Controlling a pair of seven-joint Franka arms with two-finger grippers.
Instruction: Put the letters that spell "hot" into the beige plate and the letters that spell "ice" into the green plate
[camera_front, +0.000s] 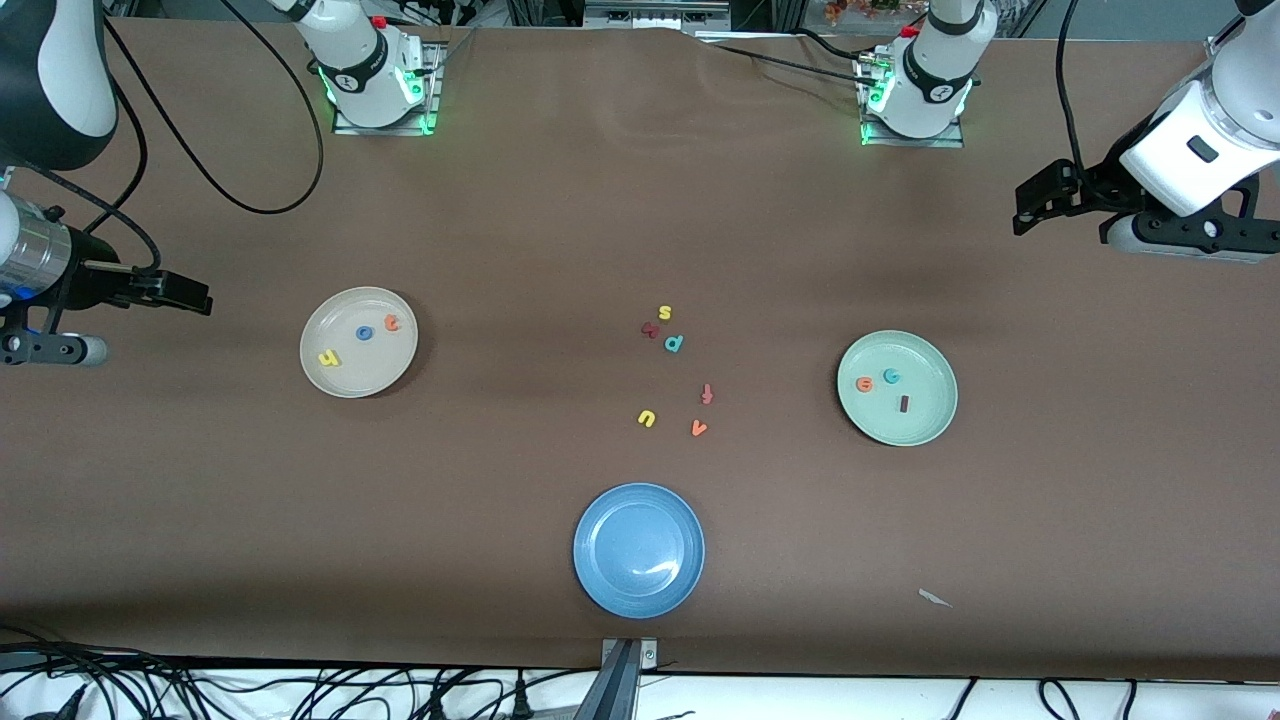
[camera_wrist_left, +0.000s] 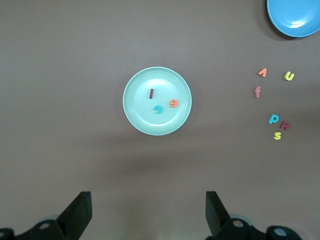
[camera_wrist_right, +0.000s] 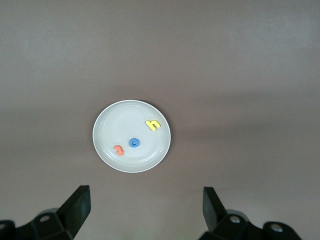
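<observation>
1. A blue plate (camera_front: 638, 550) lies nearest the front camera on the tabletop (camera_front: 600, 200).
2. The green plate (camera_front: 897, 420) holds the orange e (camera_front: 864, 383), teal c (camera_front: 891, 376) and dark red i (camera_front: 904, 403).
3. The beige plate (camera_front: 358, 375) holds the yellow h (camera_front: 329, 357), blue o (camera_front: 364, 333) and orange t (camera_front: 392, 322).
4. The left gripper (camera_wrist_left: 147, 212) and the right gripper (camera_wrist_right: 145, 210) each hang high with fingers spread wide and empty, their plates well clear of the fingers.

Blue plate (camera_wrist_left: 296, 17) cut off by left wrist view's edge. Dark red letter (camera_front: 649, 329) beside the teal p (camera_front: 674, 343) too small to read. Pale scrap (camera_front: 934, 598) on tabletop (camera_front: 520, 220) unidentifiable (paper, maybe).
</observation>
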